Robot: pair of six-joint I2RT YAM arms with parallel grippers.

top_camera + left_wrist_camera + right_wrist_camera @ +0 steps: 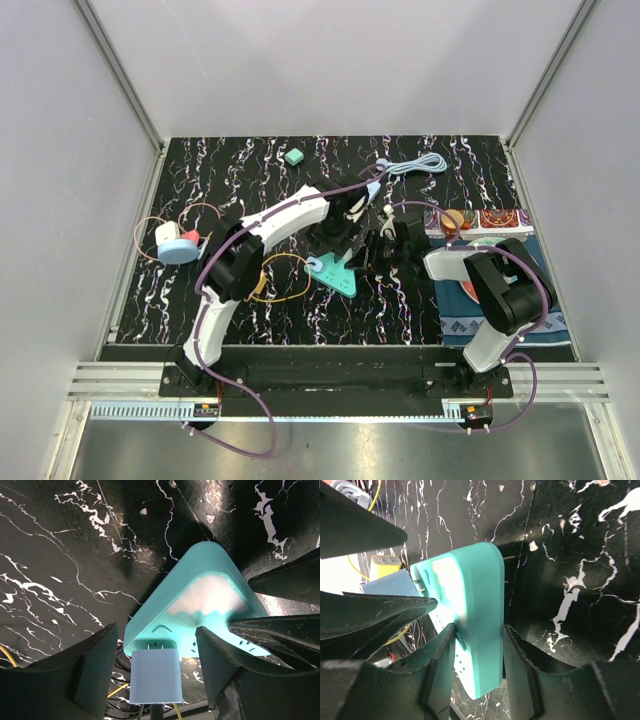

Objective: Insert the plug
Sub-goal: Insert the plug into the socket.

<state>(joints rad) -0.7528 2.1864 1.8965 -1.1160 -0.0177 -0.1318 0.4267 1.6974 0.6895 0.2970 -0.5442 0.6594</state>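
The light blue plug (155, 676) has its prongs partly in a slot on the end of the teal socket block (200, 595), and bare metal still shows between them. My left gripper (155, 650) straddles the plug, open, with a gap on each side of it. My right gripper (479, 650) is shut on the teal socket block (470, 590), one finger on each broad face, holding it on edge above the table. The plug (385, 587) shows at the block's far end in the right wrist view. In the top view both grippers, left (335, 240) and right (372, 255), meet over the block (335, 272).
A yellow cable loop (280, 280) lies just left of the block, and a yellow plug (385, 565) sits left of the blue one. A coiled blue cable (415, 165), a small teal cube (294, 156), a blue and white round object (177, 245) and a patterned cloth (500, 220) lie around.
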